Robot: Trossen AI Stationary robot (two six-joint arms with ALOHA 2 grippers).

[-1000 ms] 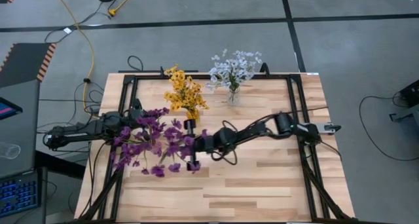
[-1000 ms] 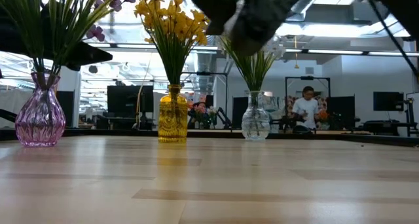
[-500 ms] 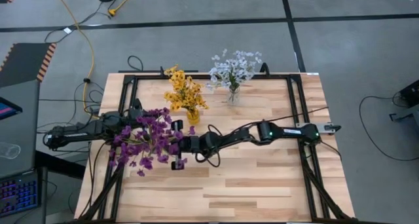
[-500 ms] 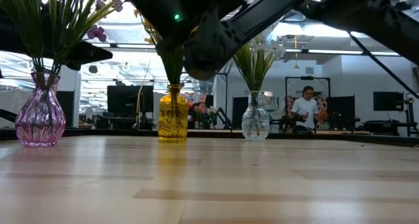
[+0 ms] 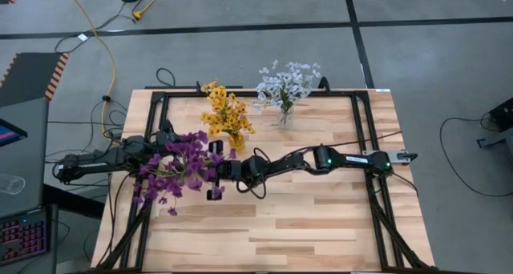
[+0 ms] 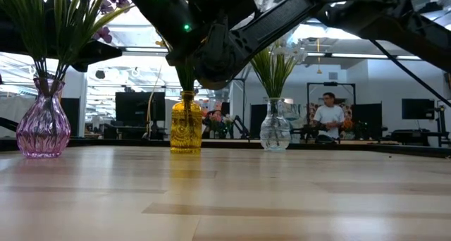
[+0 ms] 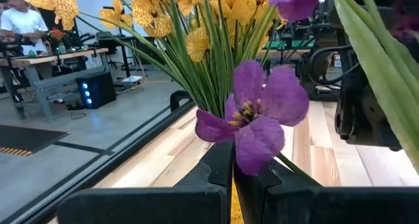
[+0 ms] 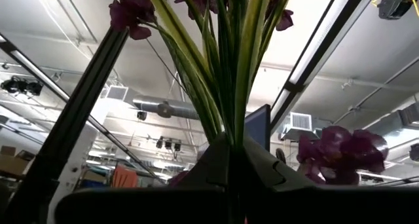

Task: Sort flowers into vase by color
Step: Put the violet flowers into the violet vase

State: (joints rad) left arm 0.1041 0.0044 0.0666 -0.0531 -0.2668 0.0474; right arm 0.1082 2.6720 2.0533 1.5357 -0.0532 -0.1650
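Item: flower sorting on a wooden table (image 5: 321,218), three vases in use.

Purple vase (image 6: 44,121): near the table's left edge, filled with the purple flowers (image 5: 180,168), whose blossoms spread wide over the left half.

Yellow vase (image 6: 186,122): toward the far edge, left of centre, holding the yellow flowers (image 5: 224,114).

Clear vase (image 6: 275,126): near the far edge at centre, holding the white flowers (image 5: 286,84). All three colours stand apart, so the sorting looks nearly complete.

Right gripper (image 5: 215,174): arm stretched high and long from the right side across the table to the purple bunch. Fingers pinched together on a bundle of purple flower stems (image 8: 226,73), apparently to seat or gather them over the purple vase.

Left gripper (image 7: 233,185): arm lies along the left edge, reaching in toward the same bunch. Fingers fully closed; a purple blossom (image 7: 256,116) sits directly above the tips, and whether it is clamped cannot be told.
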